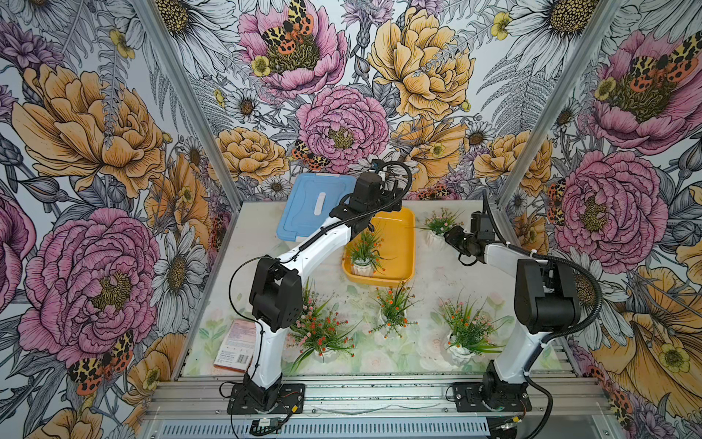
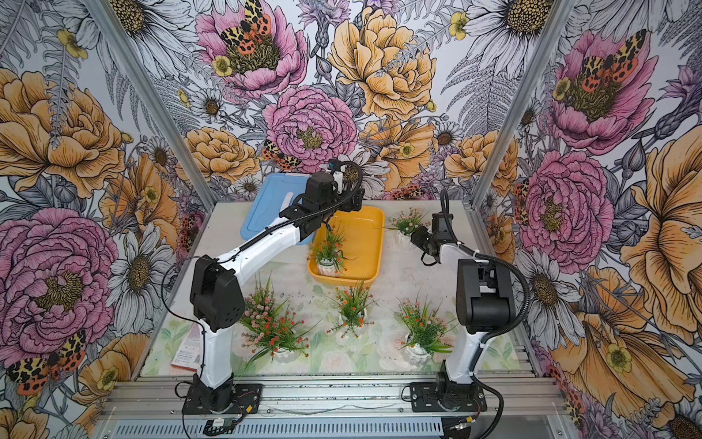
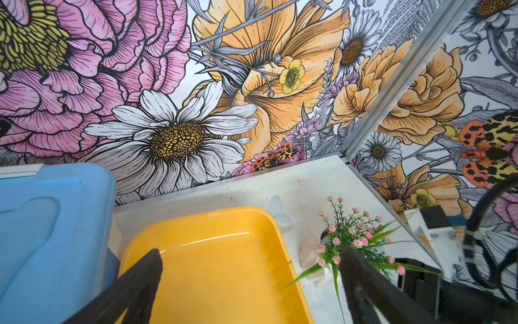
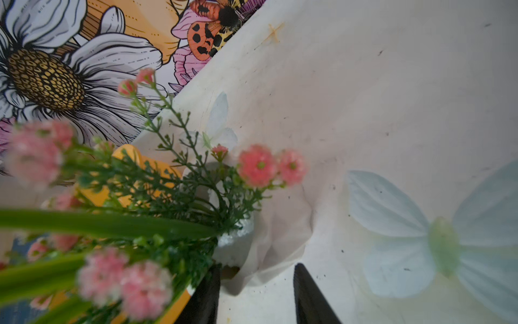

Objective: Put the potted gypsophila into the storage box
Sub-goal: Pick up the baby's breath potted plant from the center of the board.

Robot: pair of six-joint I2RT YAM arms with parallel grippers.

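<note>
Potted gypsophila (image 1: pixel 440 223) with pink blooms is seen standing upright on the table (image 1: pixel 437 279), just beside the far right side of the storage box (image 1: pixel 399 235) and outside it. The right gripper (image 4: pixel 256 269) is held low at the white pot with its jaws partway apart. The pot is seen just ahead of the fingertips, close to one of them, and no clamp on it is shown; whether it is touched cannot be told. The left gripper (image 3: pixel 251 252) is held above the far end of the box, its jaws spread wide with nothing between them. An orange-flowered potted plant (image 1: pixel 364 255) is already set in the near left corner of the box. Nearer the arm bases, a left plant (image 1: pixel 323 330), a middle plant (image 1: pixel 393 311) and a right plant (image 1: pixel 463 330) are ranged in a row on the table, apart from the box. A light-blue lid (image 1: pixel 307 207) is seen just beside the box's far left side.
</note>
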